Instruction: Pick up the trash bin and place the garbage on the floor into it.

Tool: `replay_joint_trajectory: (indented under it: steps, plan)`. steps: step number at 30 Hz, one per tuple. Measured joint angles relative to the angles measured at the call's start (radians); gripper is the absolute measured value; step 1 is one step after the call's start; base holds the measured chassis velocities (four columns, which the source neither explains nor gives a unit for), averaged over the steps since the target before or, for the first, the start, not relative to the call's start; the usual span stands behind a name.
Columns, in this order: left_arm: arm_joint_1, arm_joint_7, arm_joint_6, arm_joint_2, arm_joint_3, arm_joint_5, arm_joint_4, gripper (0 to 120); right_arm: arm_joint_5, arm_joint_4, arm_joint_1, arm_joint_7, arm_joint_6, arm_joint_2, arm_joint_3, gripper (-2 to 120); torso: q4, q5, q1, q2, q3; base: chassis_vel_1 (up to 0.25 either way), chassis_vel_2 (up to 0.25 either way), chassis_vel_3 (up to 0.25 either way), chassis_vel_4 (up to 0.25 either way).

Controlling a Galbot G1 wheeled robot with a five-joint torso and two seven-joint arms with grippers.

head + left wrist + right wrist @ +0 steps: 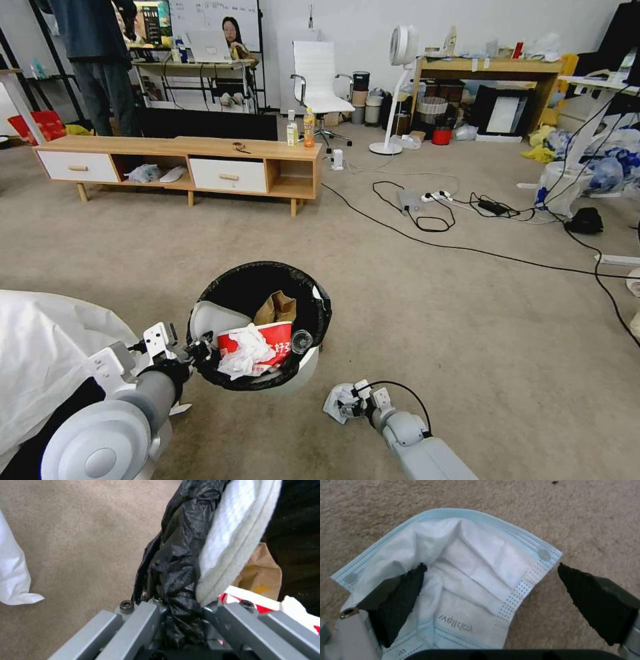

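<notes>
Right wrist view, nearest: the right gripper [490,580] hangs low over the floor [603,517], its black pads [403,587] spread apart around a crumpled pale-blue face mask [470,562], one pad touching the fabric, the other clear of it. Just beyond, the left gripper [180,610] is clamped on the black-lined rim of the trash bin [267,293], which already holds a noodle cup [270,337], tissues [247,353] and brown paper [277,308].

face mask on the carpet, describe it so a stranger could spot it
On the beige carpet, beside the bag-lined trash bin, a pale blue pleated face mask lies crumpled between the open right gripper fingers. Unlike the bin's litter, it's on the floor.
</notes>
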Motion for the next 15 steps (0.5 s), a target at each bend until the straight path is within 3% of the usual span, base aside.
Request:
replay_joint_trajectory:
  steps: [10,15]
  plan:
    - [0.002,0.001,0.0,-0.002,0.001,0.001,-0.001,4,-0.009,-0.004,0.003,-0.004,0.008,0.002,0.0,99,0.0001,0.0001,0.0,0.0,0.0,0.0,0.0,0.0,0.0]
    - [0.001,0.003,0.0,-0.003,0.001,0.004,-0.001,4,-0.014,-0.002,0.004,-0.015,0.018,0.002,-0.004,80,0.0004,0.0003,0.0,0.0,0.0,0.0,0.0,0.0,0.0]
